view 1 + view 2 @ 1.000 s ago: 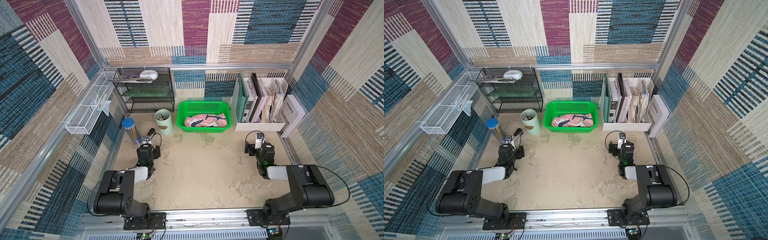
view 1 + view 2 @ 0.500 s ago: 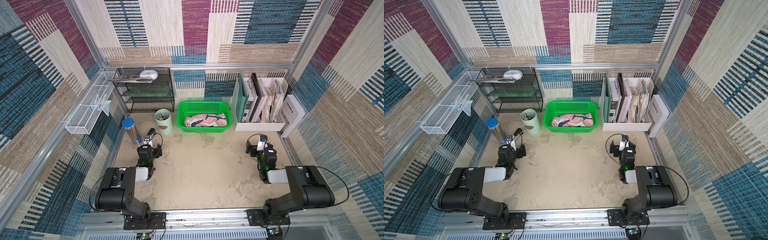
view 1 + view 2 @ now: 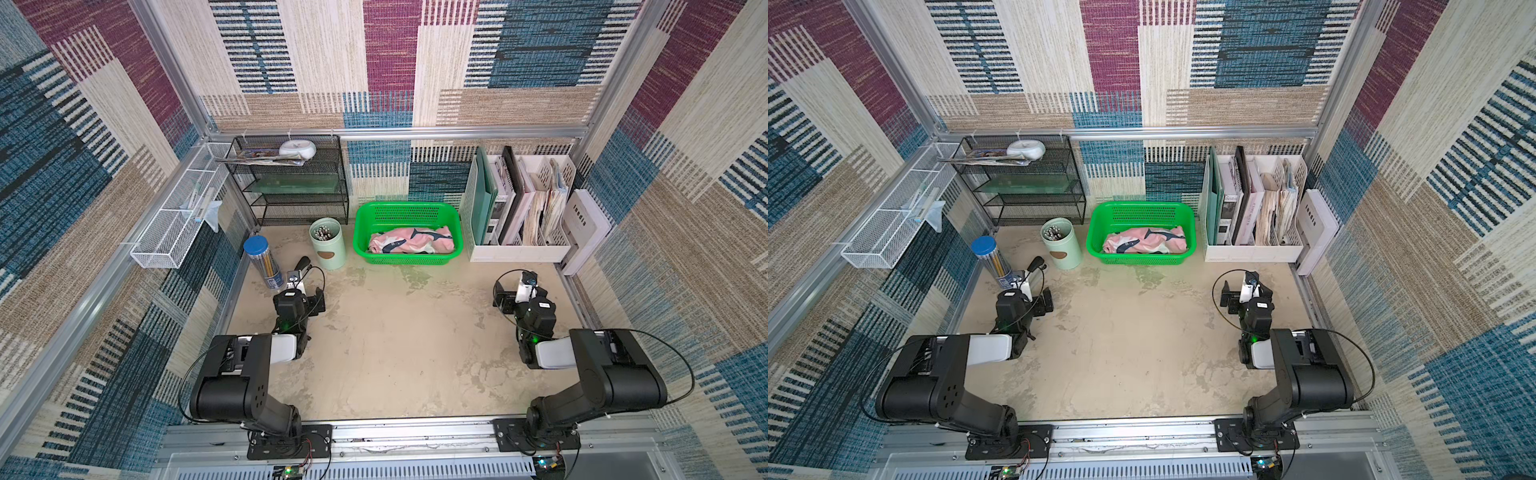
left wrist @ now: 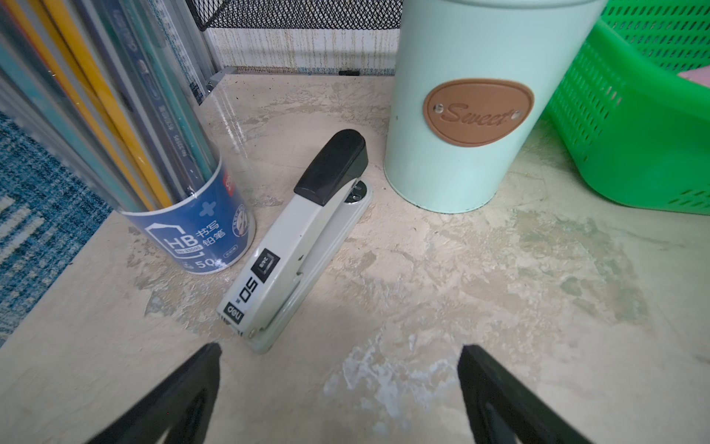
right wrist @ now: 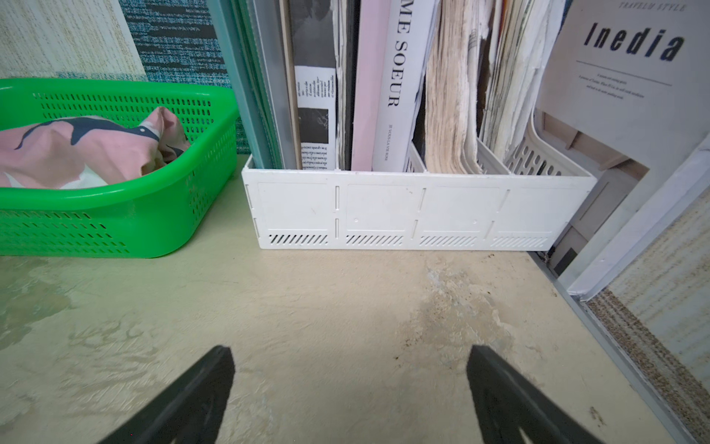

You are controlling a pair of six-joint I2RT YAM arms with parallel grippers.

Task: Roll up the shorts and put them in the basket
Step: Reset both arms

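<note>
Over the last second both arms have stayed almost still over the tabletop. The left gripper [image 4: 340, 359] has stayed near the white-and-black stapler [image 4: 297, 246], its jaws widening to fully apart with nothing between them. The right gripper [image 5: 349, 361] has stayed in front of the white plastic file organiser [image 5: 417, 209] and sits near the right wall.

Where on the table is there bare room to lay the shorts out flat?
The widest bare patch is the table's middle, bordered by the green basket holding the shorts and by both arms. It is crowded around the stapler, between the pencil tube and mint cup.
</note>
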